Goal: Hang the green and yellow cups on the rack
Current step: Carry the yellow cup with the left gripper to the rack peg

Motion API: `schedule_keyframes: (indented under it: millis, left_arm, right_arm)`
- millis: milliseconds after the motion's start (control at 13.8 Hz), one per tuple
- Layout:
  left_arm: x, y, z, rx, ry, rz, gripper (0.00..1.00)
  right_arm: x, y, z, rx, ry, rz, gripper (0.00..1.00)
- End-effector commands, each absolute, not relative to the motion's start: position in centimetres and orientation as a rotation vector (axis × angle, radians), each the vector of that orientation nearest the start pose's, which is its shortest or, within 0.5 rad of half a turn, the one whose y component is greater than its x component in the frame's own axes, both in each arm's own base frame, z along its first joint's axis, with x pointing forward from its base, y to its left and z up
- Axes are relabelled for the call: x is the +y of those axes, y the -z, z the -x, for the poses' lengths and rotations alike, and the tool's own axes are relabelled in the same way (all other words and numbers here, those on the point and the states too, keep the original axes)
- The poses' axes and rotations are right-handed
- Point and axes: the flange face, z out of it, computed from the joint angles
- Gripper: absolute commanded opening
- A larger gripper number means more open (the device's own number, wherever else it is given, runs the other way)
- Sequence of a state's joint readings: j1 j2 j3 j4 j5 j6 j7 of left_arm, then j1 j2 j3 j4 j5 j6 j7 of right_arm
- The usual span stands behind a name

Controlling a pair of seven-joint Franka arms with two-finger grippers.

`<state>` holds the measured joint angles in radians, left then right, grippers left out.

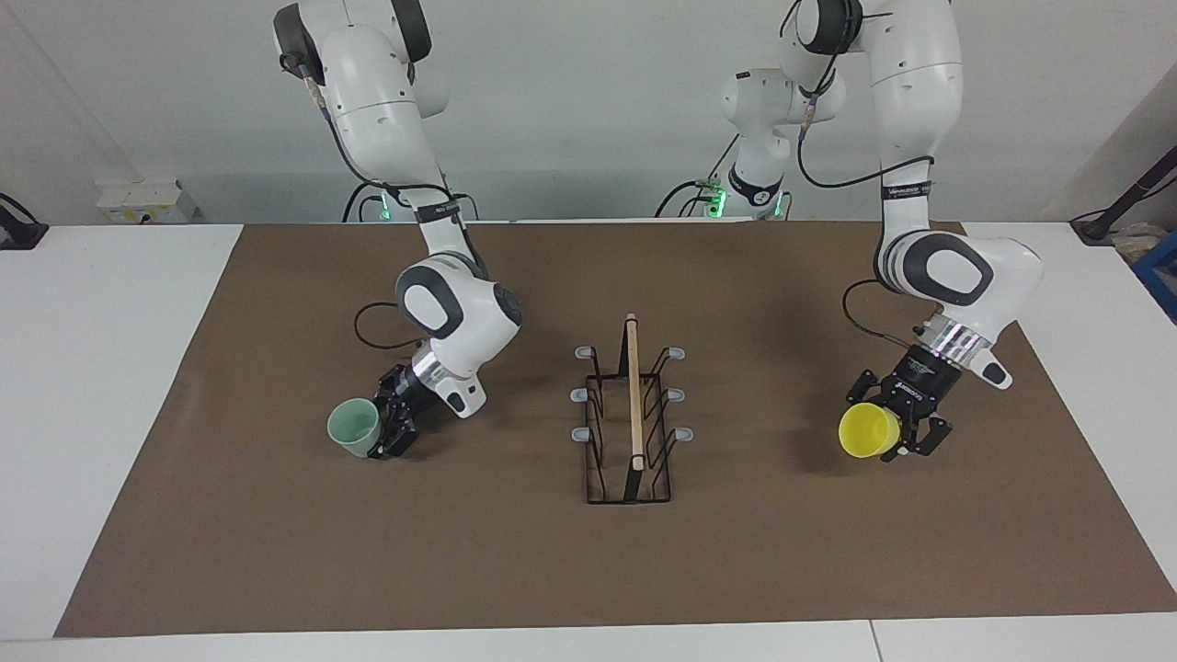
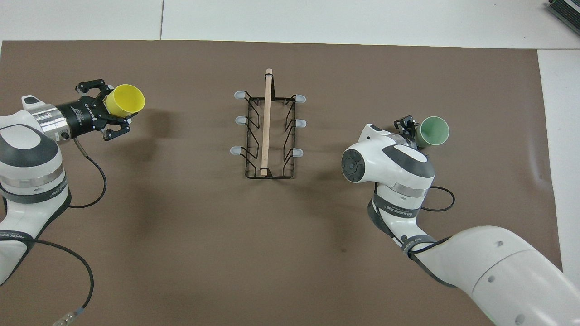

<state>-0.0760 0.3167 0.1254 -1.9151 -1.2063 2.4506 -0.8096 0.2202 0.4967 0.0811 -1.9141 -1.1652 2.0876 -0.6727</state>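
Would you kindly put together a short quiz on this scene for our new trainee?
1. True or false: a cup already hangs on the rack.
2. Which gripper holds the yellow cup?
3. The green cup is: A) hanging on the rack; B) on the mat beside the right gripper; C) stacked in the yellow cup.

Key: 1 false; 2 the left gripper; 3 B.
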Motion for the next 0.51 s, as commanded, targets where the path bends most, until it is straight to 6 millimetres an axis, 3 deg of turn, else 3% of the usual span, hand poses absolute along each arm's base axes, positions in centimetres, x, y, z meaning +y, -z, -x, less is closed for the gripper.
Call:
schedule_keyframes:
  millis: [0,217,433]
  left_arm:
    - [0.7,-40.0,-62.6,1.683,0.056,-1.618,0.0]
    - [-2.4,-43.1,-62.1,1.573,-0.006,-1.781,0.0]
    - [-6.9,-44.1,-61.7,1.432,-0.075,-2.028,0.0]
  right_arm:
    - [12.2,-22.9,-59.4,1.81,0.504,-1.426,1.0]
    - [11.8,-22.8,-59.4,1.809,0.505,-1.426,1.0]
    - [11.8,-22.6,-59.2,1.809,0.505,-1.426,1.0]
